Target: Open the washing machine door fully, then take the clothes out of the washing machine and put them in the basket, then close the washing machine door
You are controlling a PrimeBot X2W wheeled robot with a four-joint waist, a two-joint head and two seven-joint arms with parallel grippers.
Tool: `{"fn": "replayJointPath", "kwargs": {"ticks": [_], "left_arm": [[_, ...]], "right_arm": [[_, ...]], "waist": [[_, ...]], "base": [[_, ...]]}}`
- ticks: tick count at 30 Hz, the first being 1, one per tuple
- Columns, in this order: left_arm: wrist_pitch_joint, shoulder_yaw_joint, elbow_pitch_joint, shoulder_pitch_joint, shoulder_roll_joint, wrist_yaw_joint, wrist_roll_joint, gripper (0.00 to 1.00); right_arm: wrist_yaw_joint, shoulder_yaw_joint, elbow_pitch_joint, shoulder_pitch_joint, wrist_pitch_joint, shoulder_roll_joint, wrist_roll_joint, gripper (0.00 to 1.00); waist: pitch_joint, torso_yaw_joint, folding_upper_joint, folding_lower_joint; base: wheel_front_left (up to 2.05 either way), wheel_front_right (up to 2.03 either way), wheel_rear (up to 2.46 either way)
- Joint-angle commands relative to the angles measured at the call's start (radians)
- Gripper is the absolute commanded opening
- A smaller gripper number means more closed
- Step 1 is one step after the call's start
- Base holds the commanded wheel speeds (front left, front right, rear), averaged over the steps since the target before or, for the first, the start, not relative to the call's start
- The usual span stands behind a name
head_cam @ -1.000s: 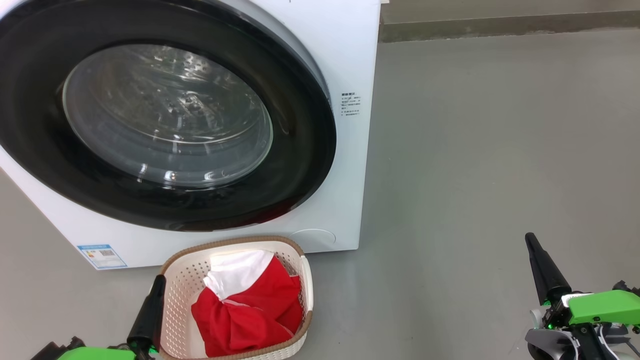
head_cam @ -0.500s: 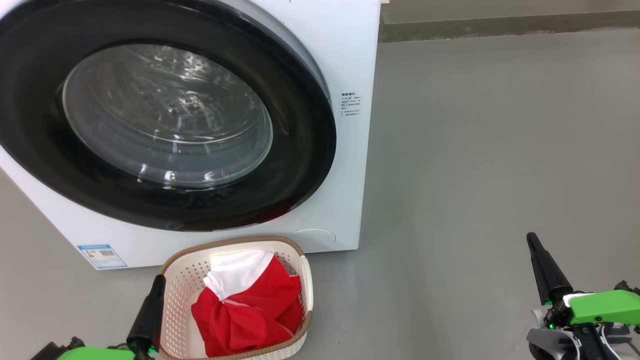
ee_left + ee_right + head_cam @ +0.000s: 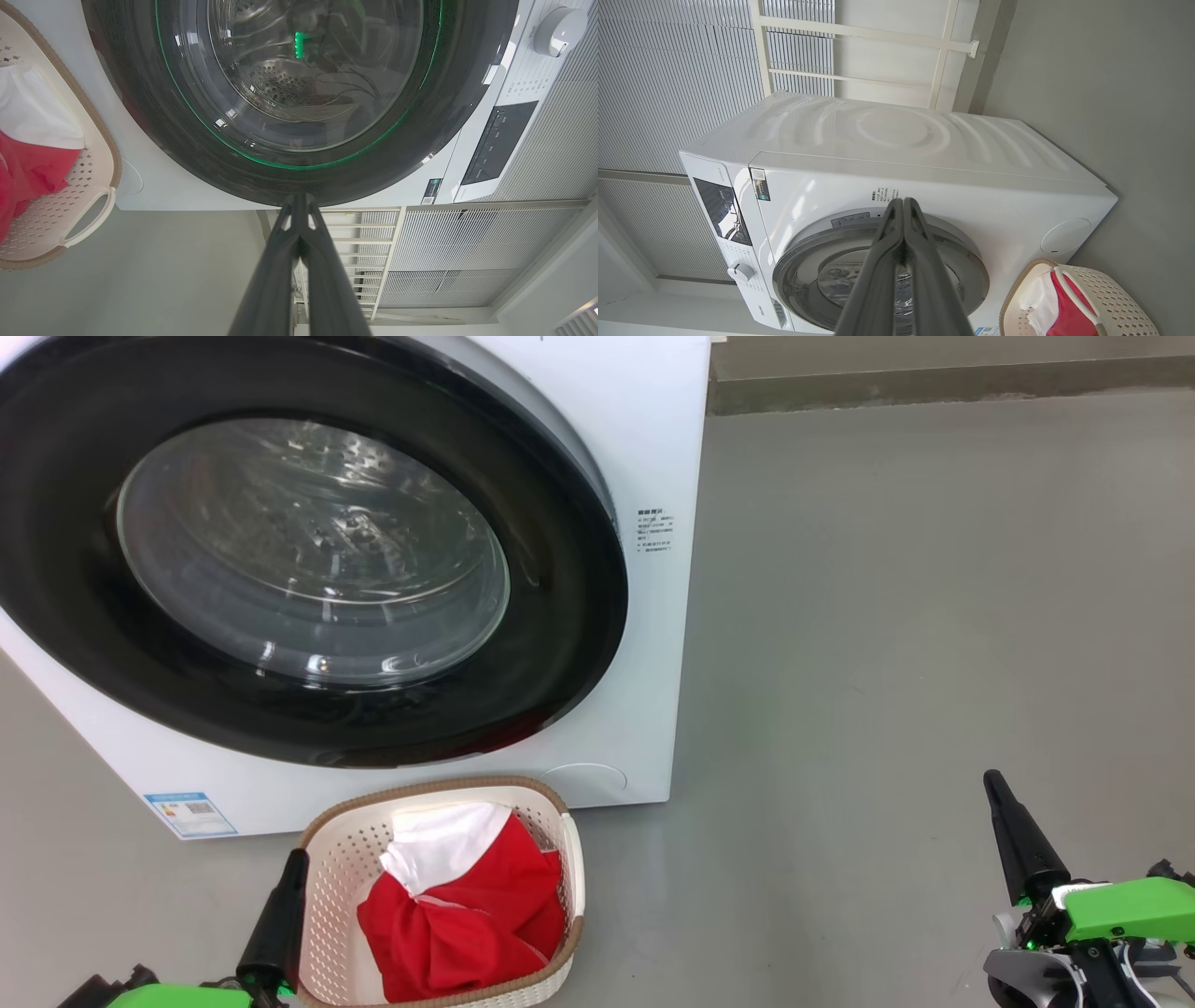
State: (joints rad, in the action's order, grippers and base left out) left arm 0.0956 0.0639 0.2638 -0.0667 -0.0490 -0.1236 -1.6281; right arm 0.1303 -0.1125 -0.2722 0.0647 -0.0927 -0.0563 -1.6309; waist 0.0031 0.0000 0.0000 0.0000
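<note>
Down at our lower left, our left gripper (image 3: 297, 861) is clenched on nothing, its tip just beside the left wall of the basket (image 3: 439, 786). The red-and-white clothes (image 3: 467, 915) lie bunched inside that basket, which stands on the floor (image 3: 887, 616) in front of the washing machine (image 3: 653, 420). Above it, the washing machine door (image 3: 569, 644) sits against the front panel and looks closed, with the bare steel drum (image 3: 355, 523) behind its glass, so we judge the task done or nearly so. Far right, our right gripper (image 3: 992, 784) is likewise pinched shut and empty over the grey floor. Two things could go wrong from here. We cannot tell whether the door has latched, so it might drift open. Any sideways swing of our left arm could also knock the light basket and tip it.
</note>
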Motion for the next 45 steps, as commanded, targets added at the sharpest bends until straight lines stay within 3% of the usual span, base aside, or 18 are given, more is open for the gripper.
{"fn": "replayJointPath", "kwargs": {"ticks": [1, 45], "left_arm": [[0.007, 0.037, -0.019, -0.040, -0.011, -0.007, 0.008, 0.00], [0.012, 0.043, -0.019, -0.041, -0.007, -0.007, 0.014, 0.00]], "right_arm": [[0.000, 0.018, 0.028, 0.041, -0.005, -0.008, 0.007, 0.00], [0.000, 0.009, 0.028, 0.042, -0.013, -0.001, 0.014, 0.00]], "waist": [[0.000, 0.000, 0.0000, 0.0000], [0.000, 0.000, 0.0000, 0.0000]], "base": [[0.00, 0.00, 0.00], [0.00, 0.00, 0.00]]}}
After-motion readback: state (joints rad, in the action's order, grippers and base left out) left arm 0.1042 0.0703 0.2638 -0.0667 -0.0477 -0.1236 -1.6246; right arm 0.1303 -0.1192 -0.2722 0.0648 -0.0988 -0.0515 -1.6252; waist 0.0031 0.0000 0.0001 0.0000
